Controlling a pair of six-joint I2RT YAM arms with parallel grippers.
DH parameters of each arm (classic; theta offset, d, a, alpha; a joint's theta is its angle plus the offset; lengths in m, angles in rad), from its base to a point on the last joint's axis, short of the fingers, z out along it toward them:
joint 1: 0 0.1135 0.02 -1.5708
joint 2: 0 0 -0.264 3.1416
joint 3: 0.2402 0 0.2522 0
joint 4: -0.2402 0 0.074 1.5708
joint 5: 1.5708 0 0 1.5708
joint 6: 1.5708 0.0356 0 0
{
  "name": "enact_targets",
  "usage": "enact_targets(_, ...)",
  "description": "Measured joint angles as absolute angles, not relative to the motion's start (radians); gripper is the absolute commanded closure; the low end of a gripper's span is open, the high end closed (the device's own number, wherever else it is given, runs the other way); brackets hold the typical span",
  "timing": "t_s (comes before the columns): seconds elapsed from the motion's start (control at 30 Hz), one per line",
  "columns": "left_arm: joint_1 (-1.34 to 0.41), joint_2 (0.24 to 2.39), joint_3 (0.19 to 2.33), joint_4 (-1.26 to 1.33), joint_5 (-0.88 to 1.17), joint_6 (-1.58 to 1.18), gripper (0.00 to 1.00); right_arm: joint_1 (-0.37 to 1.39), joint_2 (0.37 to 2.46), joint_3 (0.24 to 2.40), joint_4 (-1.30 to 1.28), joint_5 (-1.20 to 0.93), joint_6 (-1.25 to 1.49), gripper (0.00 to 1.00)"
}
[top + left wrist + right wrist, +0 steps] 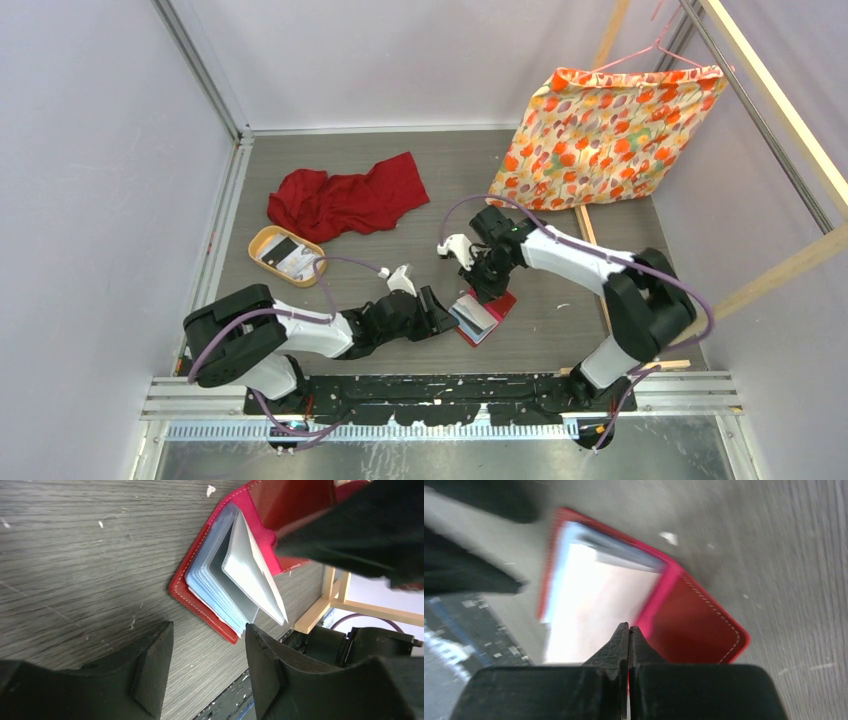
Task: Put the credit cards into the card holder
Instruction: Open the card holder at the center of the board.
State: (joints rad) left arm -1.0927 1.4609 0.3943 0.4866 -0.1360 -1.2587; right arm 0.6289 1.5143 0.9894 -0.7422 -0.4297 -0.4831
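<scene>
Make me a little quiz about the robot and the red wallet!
1. True or false: the card holder lies open, its clear pockets fanned out.
2. Where are the credit cards that you can see? A: in the oval tray. B: on the red cloth. C: on the flowered cushion.
3. Fill the gap: the jaws of the right tool are ____ (open or shut).

Key: 1 true; 2 A; 3 shut.
</scene>
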Motion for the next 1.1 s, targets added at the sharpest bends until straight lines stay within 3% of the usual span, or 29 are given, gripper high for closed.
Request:
enact_targets(0.27,-1.093,1.504,0.375,0.601,-0.112,-1.3,0.4,0.58,1.72,1.033,-0.751,-0.161,-0.38,0.99)
enact_targets(0.8,-1.092,1.765,0.375,1.013,-0.054,-1.448,0.4,0.499,1.851,1.157,-0.881,-0.278,-0.337,0.99)
enact_targets(1.1,-1.092,1.933,0.38,1.269,-0.062,-1.506,0.49,0.49,1.858,1.162,-0.888,-0.302,-0.337,0.99)
